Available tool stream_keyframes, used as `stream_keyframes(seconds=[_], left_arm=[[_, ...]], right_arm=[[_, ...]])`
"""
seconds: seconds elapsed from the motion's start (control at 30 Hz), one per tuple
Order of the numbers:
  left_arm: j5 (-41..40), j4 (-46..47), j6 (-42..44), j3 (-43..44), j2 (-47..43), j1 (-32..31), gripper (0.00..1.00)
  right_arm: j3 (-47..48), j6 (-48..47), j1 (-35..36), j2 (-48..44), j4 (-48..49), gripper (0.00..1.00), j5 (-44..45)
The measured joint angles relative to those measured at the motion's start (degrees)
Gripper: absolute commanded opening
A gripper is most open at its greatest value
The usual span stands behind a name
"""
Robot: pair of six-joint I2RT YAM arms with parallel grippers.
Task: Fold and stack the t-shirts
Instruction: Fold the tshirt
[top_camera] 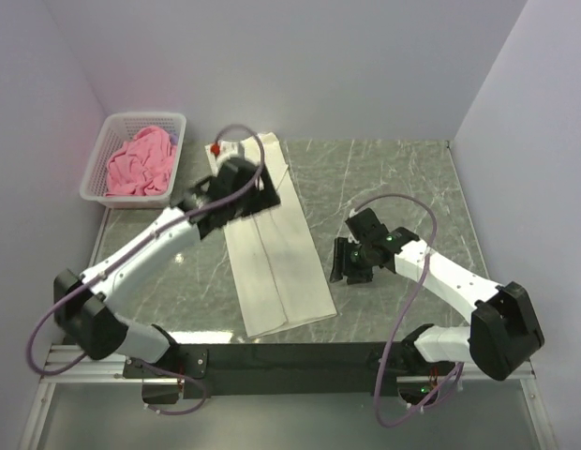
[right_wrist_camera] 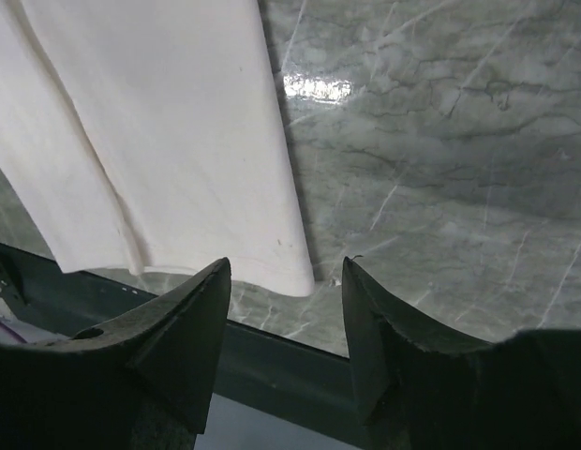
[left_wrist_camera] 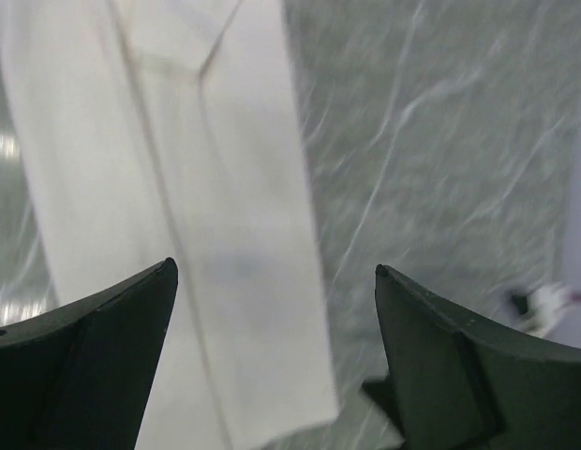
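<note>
Above cream t-shirt (top_camera: 276, 262), far end: left pincer (left_wrist_camera: 274, 266) wide, empty; beside its near corner: right pincer (right_wrist_camera: 286, 262) part-open, empty. Could unfold if pinching only top layer.

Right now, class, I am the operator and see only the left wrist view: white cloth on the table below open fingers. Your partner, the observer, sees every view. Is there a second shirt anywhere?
Observer: Yes. A pink shirt lies crumpled in a white basket at the far left corner.
Operator: How far is the white one folded?
Observer: The white shirt lies flat as one long narrow strip, not yet folded short.
Operator: And the other arm?
Observer: The right fingers hang open and empty beside the strip's near right corner.
</note>
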Motion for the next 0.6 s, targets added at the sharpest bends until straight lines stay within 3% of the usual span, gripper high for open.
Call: stream_keyframes(seconds=[0.1,0.33,0.6], left_arm=[[-1.1,-3.7,-4.8,-12.3,-6.5,-5.9,0.91],[1.2,-11.0,-18.1,-35.0,-9.6,-18.8,0.83],[3.1,-10.4,-28.1,-42.1,-18.8,-21.2,0.80]], right_arm=[[-2.6,0.3,-0.1,-1.8,2.0,0.57,-0.1],[-7.7,0.7,-0.2,-3.5,7.0,0.57,-1.8],[-9.7,2.4,1.7,-4.0,9.2,0.57,-2.2]])
